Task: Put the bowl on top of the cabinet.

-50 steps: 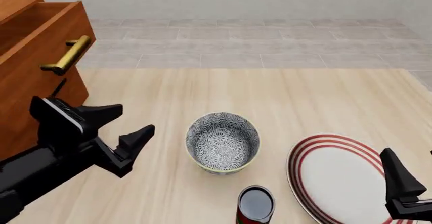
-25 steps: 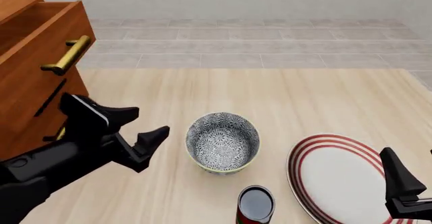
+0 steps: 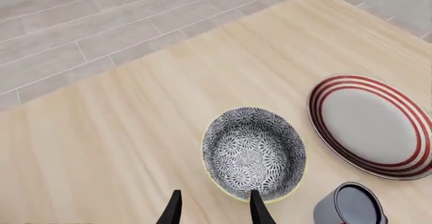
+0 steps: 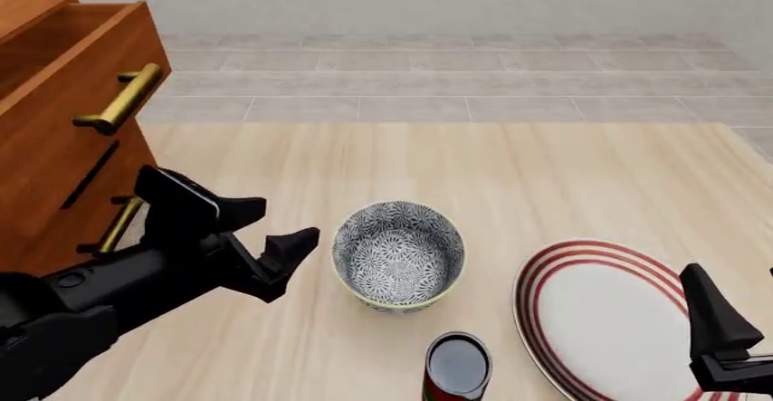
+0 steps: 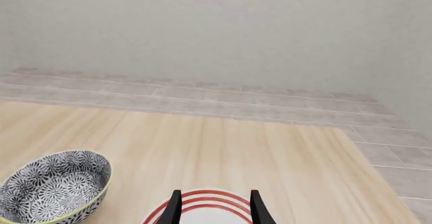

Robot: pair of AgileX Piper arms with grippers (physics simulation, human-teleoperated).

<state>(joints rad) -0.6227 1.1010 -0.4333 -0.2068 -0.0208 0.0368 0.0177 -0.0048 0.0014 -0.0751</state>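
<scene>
We take the bowl (image 4: 399, 254) as our landmark: it sits upright on the wooden table (image 4: 508, 175), with its black-and-white floral pattern and pale rim plainly seen from the front and from both wrist cameras (image 3: 254, 153) (image 5: 54, 187). To its left, just beside the rim but not touching it, we see the left gripper (image 4: 277, 227) with its jaws spread apart and nothing between them; in the left wrist view its two dark fingertips (image 3: 257, 210) frame the near edge of the bowl. Further left of the bowl stands the cabinet (image 4: 61, 129), reddish-brown with a brass handle (image 4: 121, 99), its top bare of the bowl. To the right of the bowl lies the white plate (image 4: 604, 315) with red rings, apart from the bowl. In front of the bowl, between it and the plate, stands a dark can (image 4: 457, 367), close to the bowl but separate. The right gripper (image 4: 725, 347) sits well to the right of the bowl over the plate's far edge; in its wrist view we see its fingers (image 5: 177, 206) parted and holding nothing.
</scene>
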